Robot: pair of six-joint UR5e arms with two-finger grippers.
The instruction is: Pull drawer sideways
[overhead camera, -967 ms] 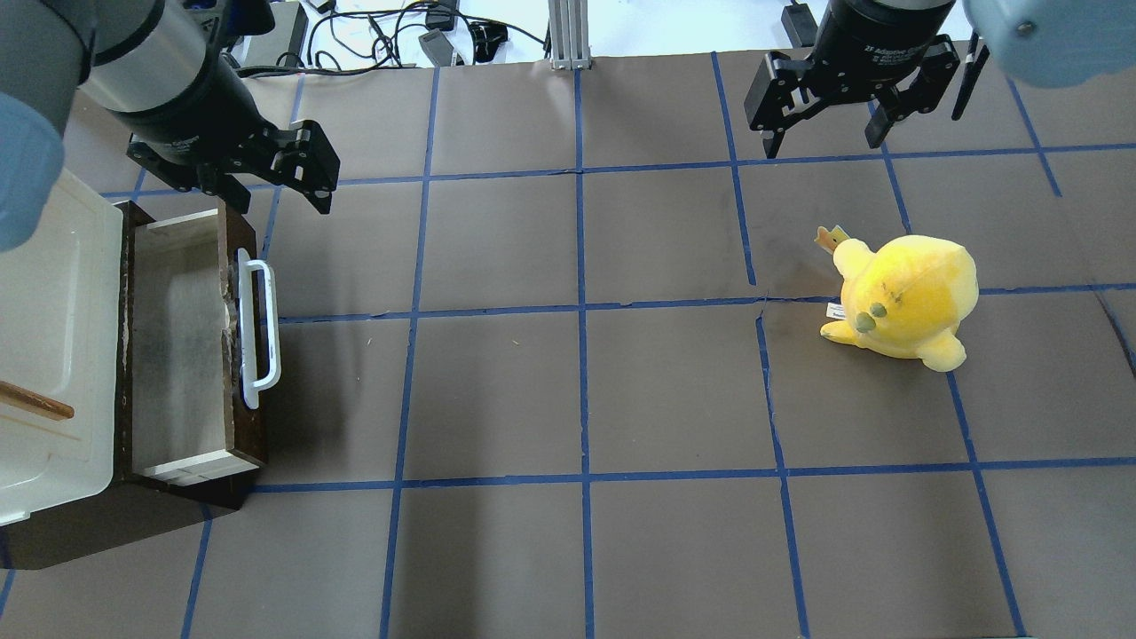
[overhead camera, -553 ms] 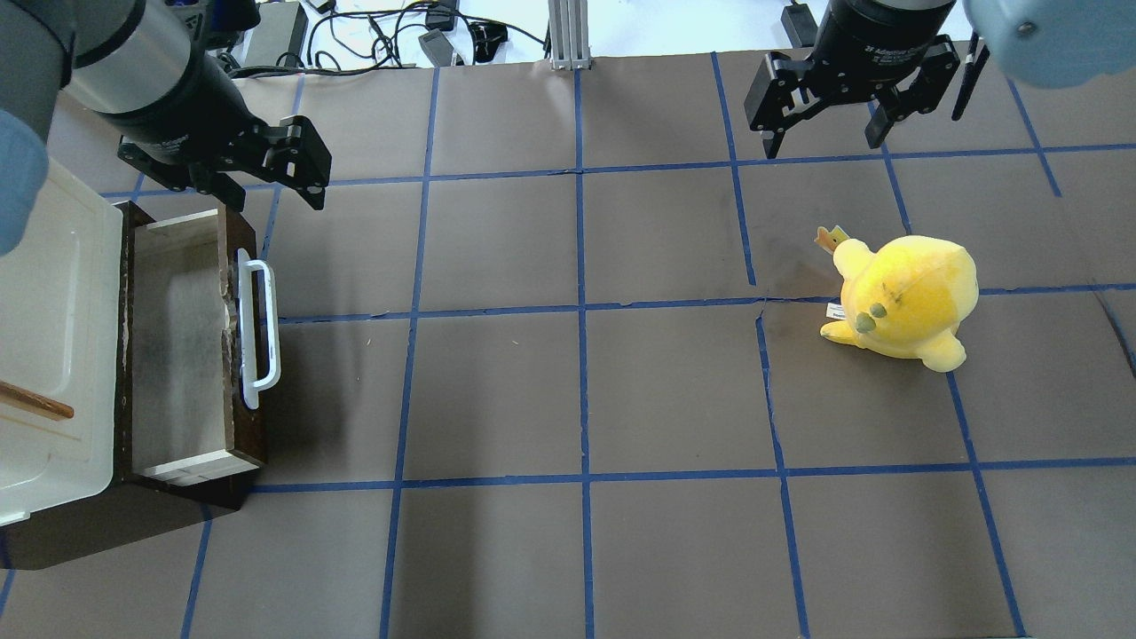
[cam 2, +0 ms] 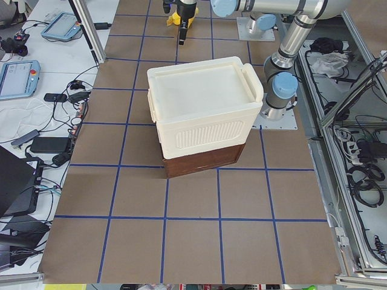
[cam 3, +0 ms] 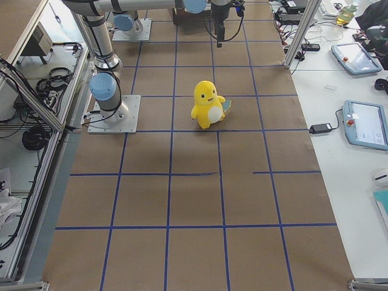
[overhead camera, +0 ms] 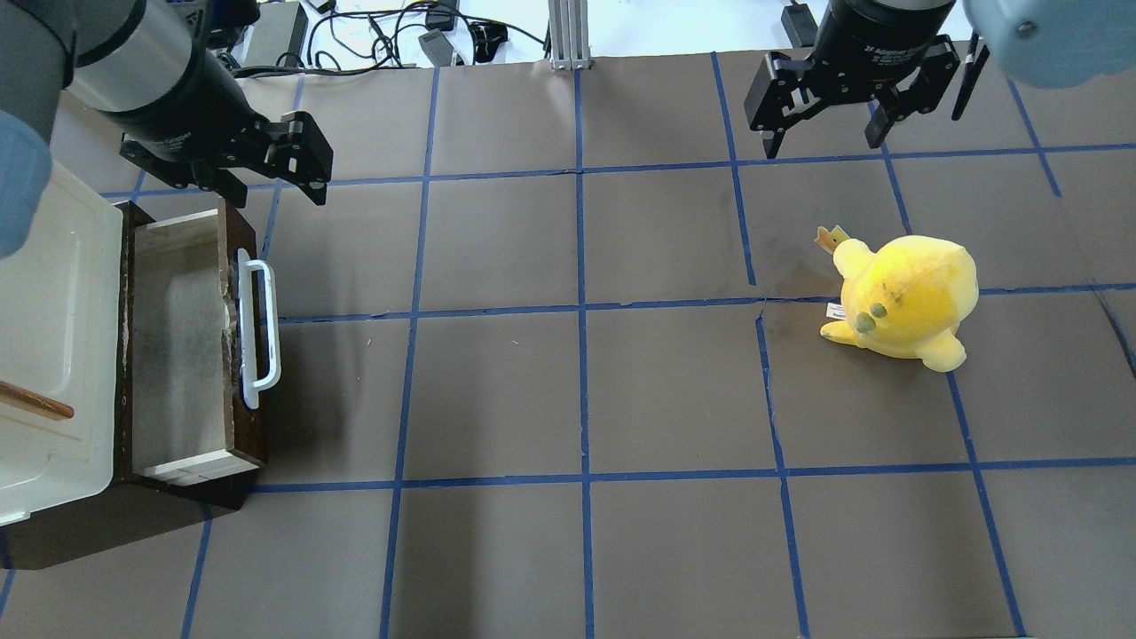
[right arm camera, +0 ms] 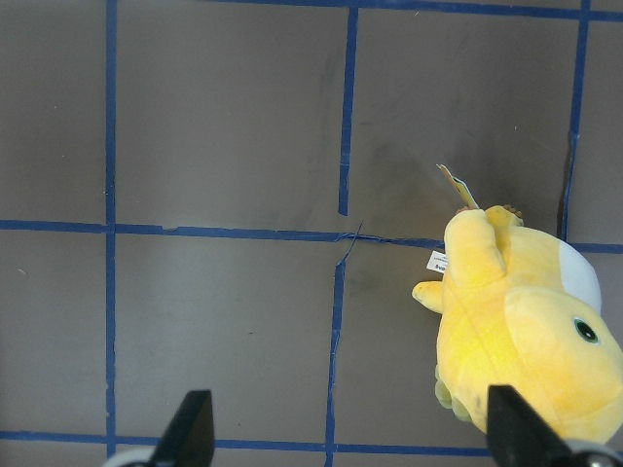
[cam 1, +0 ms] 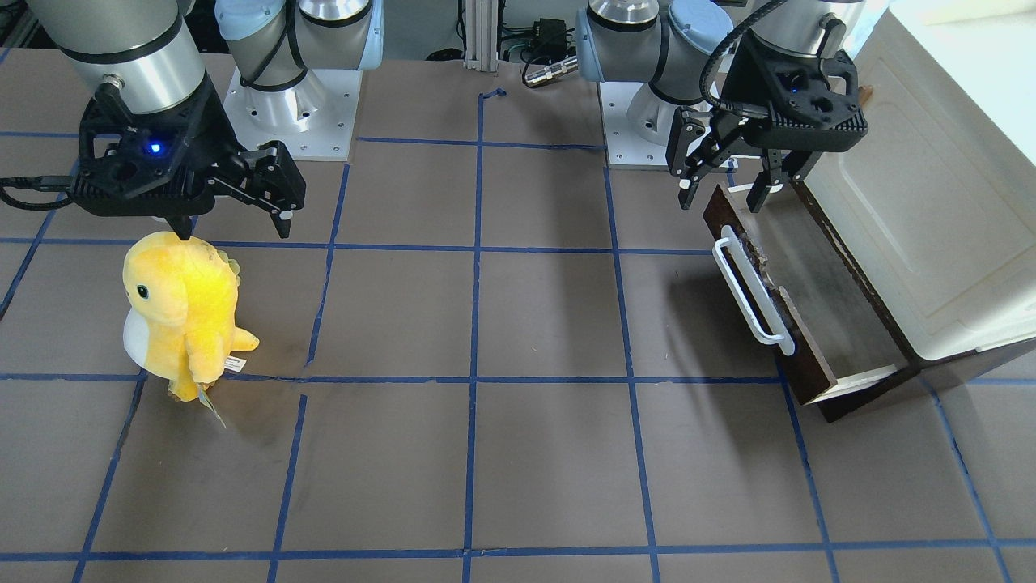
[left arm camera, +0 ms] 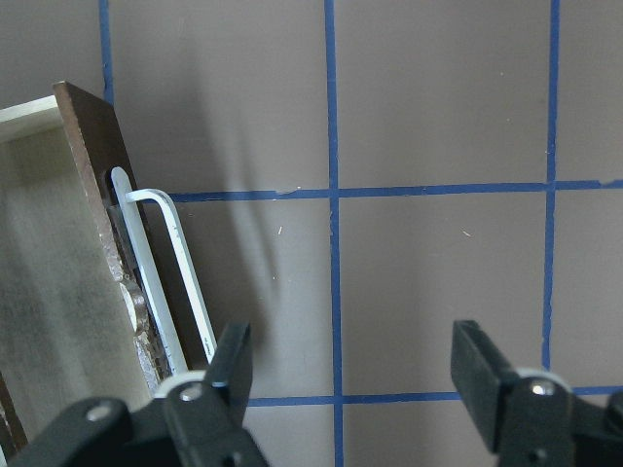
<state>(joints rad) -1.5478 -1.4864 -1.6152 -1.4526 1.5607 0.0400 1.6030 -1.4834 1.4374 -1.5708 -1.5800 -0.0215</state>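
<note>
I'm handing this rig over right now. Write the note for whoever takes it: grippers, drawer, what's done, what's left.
Left gripper: open, empty, in the air by one end of the drawer front, clear of the white handle.
Right gripper: open, empty, hanging near the yellow plush toy, touching nothing.
Drawer: pulled out from under the cream cabinet, nothing inside.
Done: the pull, by the look of it.
Left: probably only parking the arms. Whether the drawer has more travel, I cannot tell.

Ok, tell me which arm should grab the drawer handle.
Left. The left gripper hangs open by one end of the drawer, close to the handle. The right gripper is open too, but far off beside the plush.
</note>
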